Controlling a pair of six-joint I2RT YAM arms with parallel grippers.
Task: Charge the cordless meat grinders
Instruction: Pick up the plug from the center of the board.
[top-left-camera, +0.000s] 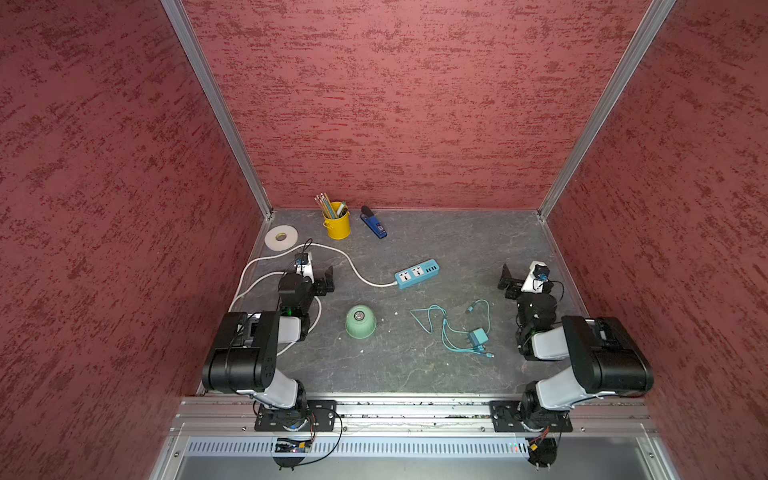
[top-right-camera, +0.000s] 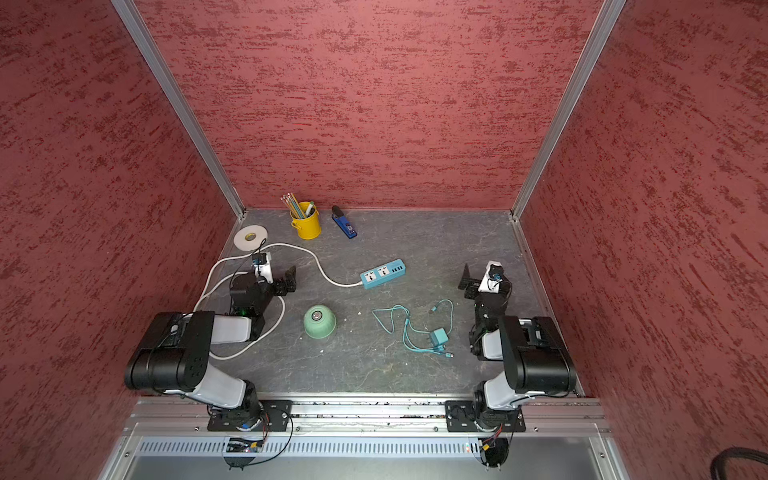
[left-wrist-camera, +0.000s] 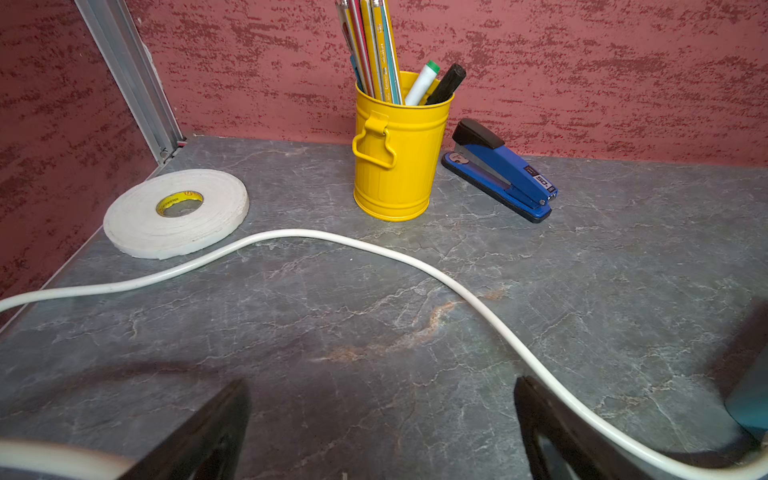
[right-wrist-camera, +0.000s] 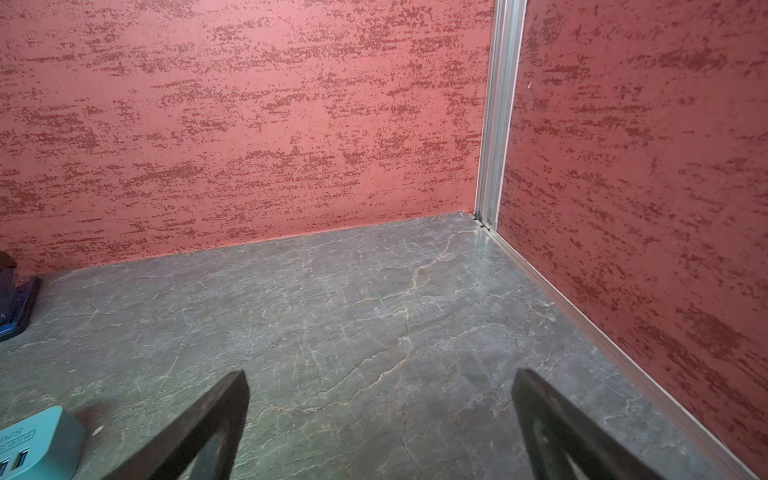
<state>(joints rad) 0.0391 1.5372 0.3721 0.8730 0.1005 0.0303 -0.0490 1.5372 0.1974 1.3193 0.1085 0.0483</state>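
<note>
Your left hand (top-left-camera: 327, 280) stood wide open and empty, low over the surface (top-left-camera: 457, 241) toward its left edge. Your right hand (top-left-camera: 508, 282) was just as wide and empty near the right edge. The white cord (top-left-camera: 332, 249) of the power strip (top-left-camera: 417, 273) ran just past the left hand and looped beside that arm, so a careless sweep could have dragged the strip askew. The meat grinder (top-left-camera: 360, 322) sat upright left of the middle, nearer the front edge, touched by nothing. Its charging port did not show, and its smooth dome might have slipped from a pinch. The thin charging cable (top-left-camera: 446, 328) lay in loose loops with its plug (top-left-camera: 478, 336) toward the right front, where you could have snagged a loop or lifted the wrong end.
</note>
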